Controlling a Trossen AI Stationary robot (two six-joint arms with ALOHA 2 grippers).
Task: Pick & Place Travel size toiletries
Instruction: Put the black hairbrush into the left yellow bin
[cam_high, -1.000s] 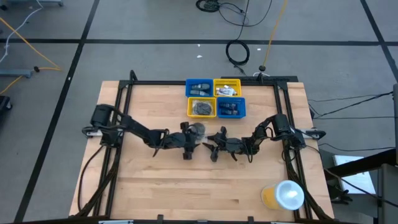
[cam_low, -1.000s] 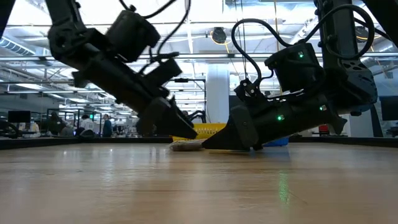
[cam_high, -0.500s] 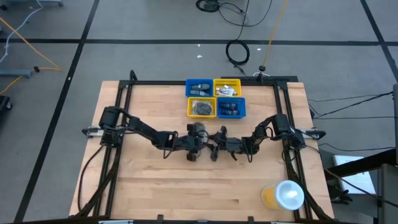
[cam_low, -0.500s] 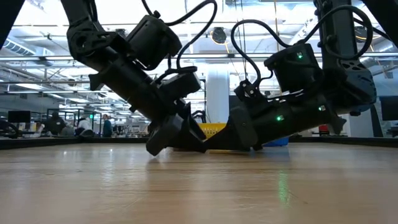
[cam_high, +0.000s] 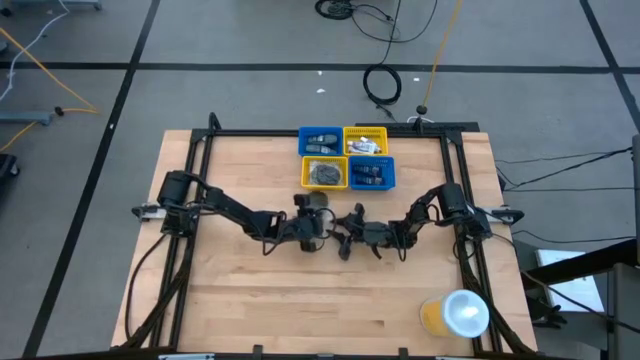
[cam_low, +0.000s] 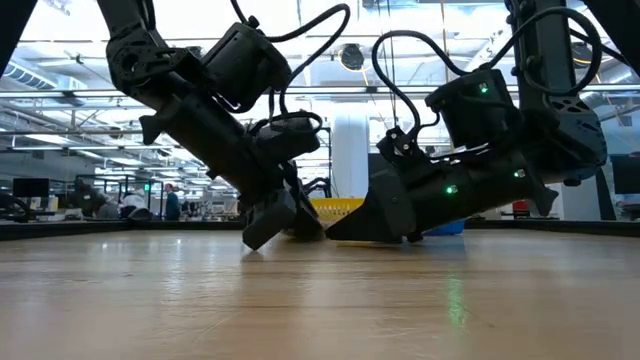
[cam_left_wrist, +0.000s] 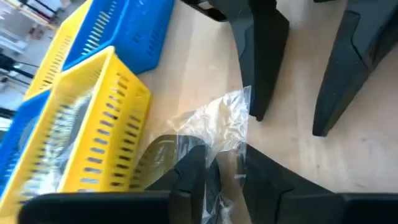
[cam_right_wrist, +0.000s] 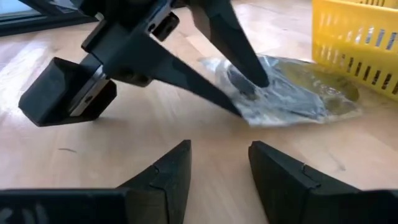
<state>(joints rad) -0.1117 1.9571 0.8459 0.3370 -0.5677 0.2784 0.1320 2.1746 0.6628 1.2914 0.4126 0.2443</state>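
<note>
Table | left pincer moved binward, closing on wrapped disc

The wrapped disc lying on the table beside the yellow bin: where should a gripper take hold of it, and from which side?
Probably by the loose clear wrapper edge, coming from the open table side. The wrapped disc lies flat against the yellow bin, so that side is blocked. The left gripper is closing on its wrapper there; the right gripper waits open nearby.
</note>
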